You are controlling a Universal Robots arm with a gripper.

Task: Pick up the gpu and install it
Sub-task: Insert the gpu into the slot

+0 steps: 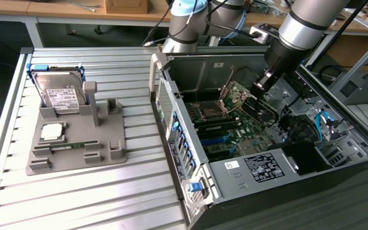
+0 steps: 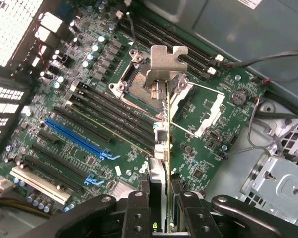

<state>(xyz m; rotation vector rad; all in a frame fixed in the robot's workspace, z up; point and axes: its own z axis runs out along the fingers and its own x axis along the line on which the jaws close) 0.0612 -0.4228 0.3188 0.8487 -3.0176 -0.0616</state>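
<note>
Inside the open computer case (image 1: 232, 184), above the motherboard (image 1: 232, 136), the pincer (image 2: 161, 203) is partly closed on the gpu (image 2: 162, 144), gripping the thin card edge-on between its fingers (image 2: 138, 210). Its silver bracket (image 2: 164, 62) hangs over the processor socket (image 2: 139, 74). The card looks clear of the motherboard, though I can't be sure. Farther off, a hard drive (image 1: 59, 93) stands in a grey holder (image 1: 75, 148) on the worktop (image 1: 107, 196).

No wording is legible; the labels on the hard drive (image 1: 57, 91) and power supply (image 1: 248, 173) are too small.
</note>
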